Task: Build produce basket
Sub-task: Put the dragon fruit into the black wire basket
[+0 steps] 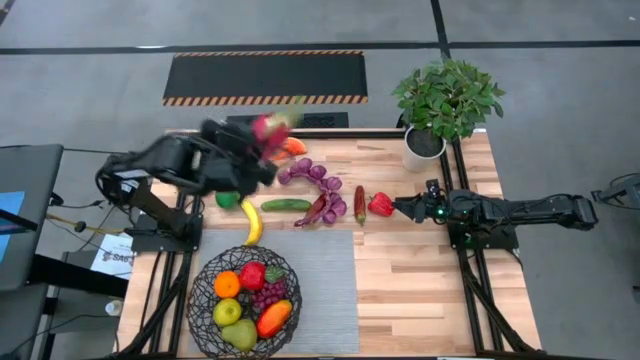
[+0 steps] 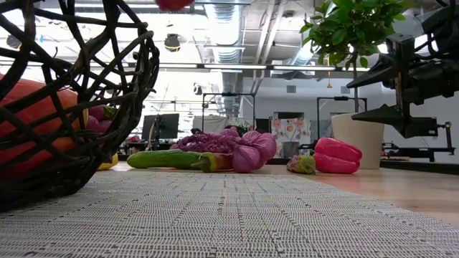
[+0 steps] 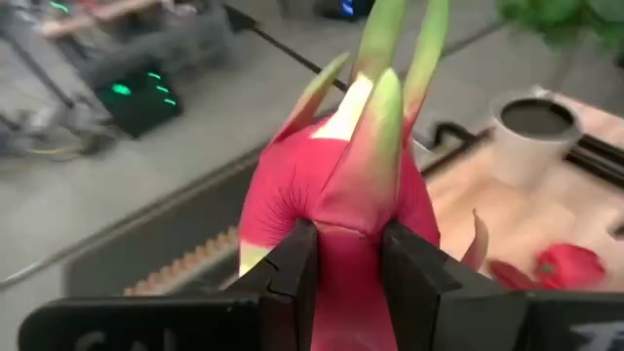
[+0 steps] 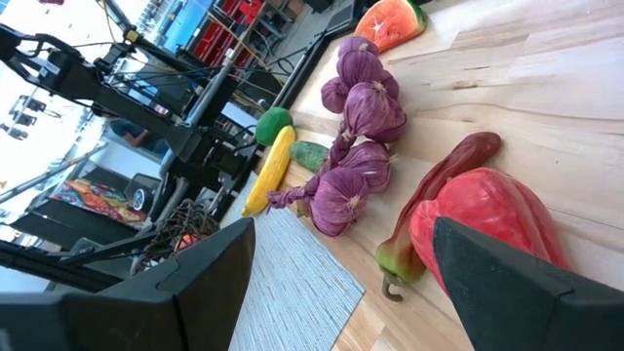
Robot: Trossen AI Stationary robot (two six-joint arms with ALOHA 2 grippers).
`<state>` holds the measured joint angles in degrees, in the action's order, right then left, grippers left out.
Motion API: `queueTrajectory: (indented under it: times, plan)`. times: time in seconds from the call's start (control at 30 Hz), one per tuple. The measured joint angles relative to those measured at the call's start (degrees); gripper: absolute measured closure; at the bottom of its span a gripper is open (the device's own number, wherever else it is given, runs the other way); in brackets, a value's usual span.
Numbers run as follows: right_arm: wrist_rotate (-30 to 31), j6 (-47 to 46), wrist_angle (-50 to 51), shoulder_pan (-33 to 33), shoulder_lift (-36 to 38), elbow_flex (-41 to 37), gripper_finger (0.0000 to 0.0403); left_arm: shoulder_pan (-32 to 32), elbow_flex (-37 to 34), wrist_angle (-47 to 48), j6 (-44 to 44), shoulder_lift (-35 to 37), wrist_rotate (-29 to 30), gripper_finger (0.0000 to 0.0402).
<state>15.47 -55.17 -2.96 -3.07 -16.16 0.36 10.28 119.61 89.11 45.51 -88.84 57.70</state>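
Note:
My left gripper is raised over the table's far left part, shut on the pink dragonfruit. The black wire basket stands on the grey mat near the front edge and holds an orange, an apple, grapes, a pear and other produce. The watermelon slice, purple bulbs, cucumber, banana and chilies lie on the wood. My right gripper is open, low, just right of the red pepper; its fingers point at the pepper, and I see no contact. My left gripper pinches the dragonfruit's pink body between its two fingers, just below the green-tipped scales. The fruit is lifted clear of the table, its scales pointing away from the wrist. Which side the fingers come from does not show plainly.
A leafy plant in a white pot stands at the far right corner. The grey mat has bare room right of the basket. Bare wood lies at the table's near right. A green round fruit lies beside the banana.

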Motion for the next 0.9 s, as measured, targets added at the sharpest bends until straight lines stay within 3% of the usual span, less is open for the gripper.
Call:
queueTrajectory:
  times: [0.17,0.53,0.77,0.9]
  plan:
    - [-0.02,0.1,0.0,0.02,0.0,0.0,0.0069,2.35,-8.15,-2.02,1.28,0.67,-13.14,0.0329]
    - [-0.07,0.14,0.0,0.0,0.0,0.0,0.0069,10.44,-25.49,-4.13,19.44,0.57,-30.86,0.0328]
    - [-0.24,0.23,0.02,0.0,0.0,0.0,0.0069,18.06,-30.39,-12.07,21.72,0.55,-52.75,0.0328]
    - [-0.24,0.36,0.02,0.0,0.0,0.0,0.0069,22.56,-32.51,-13.67,24.23,0.59,-58.0,0.0328]
